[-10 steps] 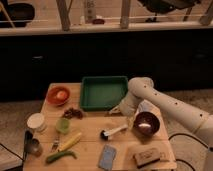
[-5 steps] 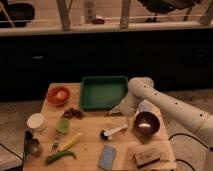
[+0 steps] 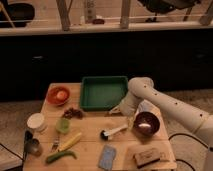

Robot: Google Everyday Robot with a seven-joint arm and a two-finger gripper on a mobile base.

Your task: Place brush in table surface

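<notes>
- Right now I am holding my gripper (image 3: 119, 108) just off the near right corner of the green tray (image 3: 102, 93), hanging low over the table surface (image 3: 87, 125), with my arm reaching in from the right.
- I am not managing to make out whether it is wide or narrow; I cannot tell. I am seeing nothing that clearly sits in it.
- The brush (image 3: 114, 132) is lying flat on the bare planks, nearer the table's front edge than my gripper is and slightly to its left as the camera sees it. It is close by, but not touching it.
- Its long axis is running at a slant. The dark round head is pointing toward the front left, and the slim white handle is rising toward the dark bowl (image 3: 146, 123). The handle tip is stopping just beside that bowl's rim.
- So the handle end is the part lying nearer to me, almost straight below my gripper toward the front.
- I am judging that the brush is already resting where the task wants it. The move ahead is likely a clean lift up and away.
- I am minding the bowl on the right and the tray's corner behind, since both are crowding that path.
</notes>
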